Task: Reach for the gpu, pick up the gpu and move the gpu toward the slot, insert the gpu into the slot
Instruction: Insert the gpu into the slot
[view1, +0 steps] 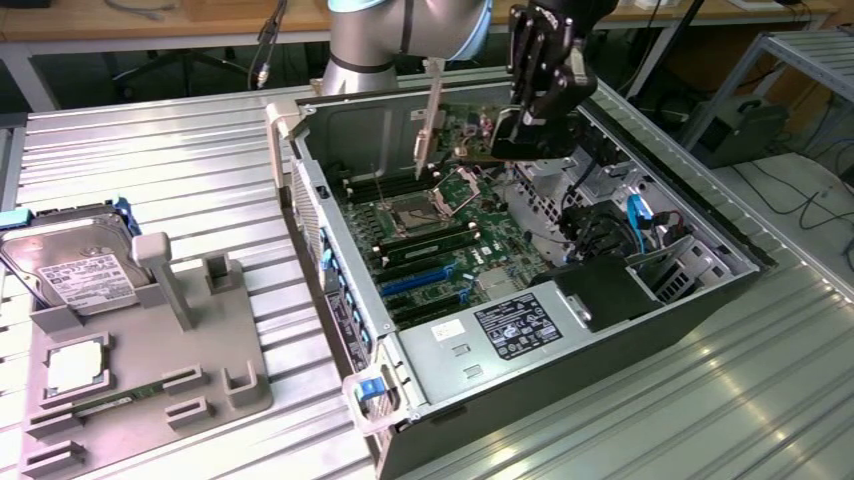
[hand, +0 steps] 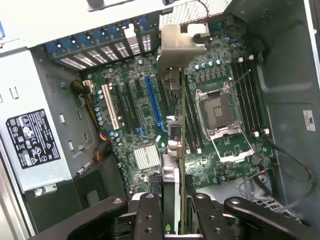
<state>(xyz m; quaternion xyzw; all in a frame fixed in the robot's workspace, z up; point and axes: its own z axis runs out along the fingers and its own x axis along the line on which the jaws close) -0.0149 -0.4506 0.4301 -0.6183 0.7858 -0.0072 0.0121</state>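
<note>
Gripper (hand: 175, 212) clamped on gpu (hand: 179, 135), upper centre of exterior view. Risk: any tilt misses blue slot (hand: 152, 100), scraping neighbouring connectors.

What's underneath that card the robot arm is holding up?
The gpu hangs above the green motherboard: the blue slot and CPU socket show beside it. The strip directly behind its edge is covered.

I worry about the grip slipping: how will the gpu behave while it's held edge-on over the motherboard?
Probably stiff: the gpu runs straight from the hand to its metal bracket with no sag. Likely light, being so thin. Held at one end, it may pivot if nudged.
</note>
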